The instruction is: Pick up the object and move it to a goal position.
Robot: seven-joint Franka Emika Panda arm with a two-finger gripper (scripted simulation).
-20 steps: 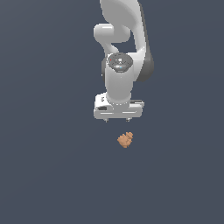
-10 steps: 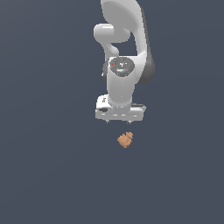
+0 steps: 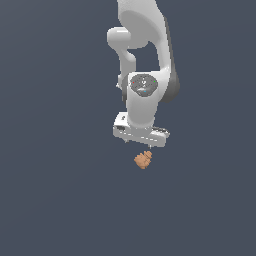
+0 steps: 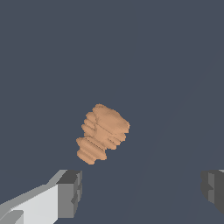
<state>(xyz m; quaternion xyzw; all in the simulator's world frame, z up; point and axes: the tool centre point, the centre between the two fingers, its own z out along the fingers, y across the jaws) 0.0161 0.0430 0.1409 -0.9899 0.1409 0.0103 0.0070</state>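
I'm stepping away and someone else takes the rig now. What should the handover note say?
Gripper: open, empty, jaws spread wide, hanging just above the object.
Object: small knobbly orange-brown lump lying on the dark surface, untouched; in the wrist view it sits off-centre, nearer one finger.
Done: approach only.
Left: centre over the object, descend, close, lift, carry to the goal. No goal marker shows in either view.
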